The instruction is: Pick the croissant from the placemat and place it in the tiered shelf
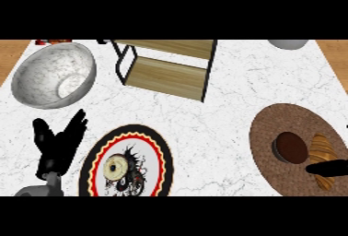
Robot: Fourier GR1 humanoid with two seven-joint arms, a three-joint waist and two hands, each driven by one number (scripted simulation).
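On the right side of the bench point(224, 115), the croissant point(325, 154) lay on the round brown placemat point(272, 124), just beside a dark round item point(292, 147) that I took for a chocolate-topped pastry. I noted my right hand point(327, 168) entering from the view's right edge and lying across the croissant's lower part. Only a dark sliver of that hand showed, so I could not tell how its fingers were set, nor whether they had any hold on the croissant; contact looked likely but unconfirmed. My left hand point(60, 140) rested at the lower left, fingers straight and spread, holding nothing, beside a patterned plate point(92, 161) carrying a doughnut point(114, 168). The tiered shelf point(170, 69) stood at the far centre of the bench, well apart from the placemat, and I saw nothing on its wooden boards. A marbled bowl point(53, 76) sat at the far left. My assessment: the task was at its earliest stage. The croissant had not been lifted; the grasp, the carry across the bench and the placing on the shelf all remained outstanding.
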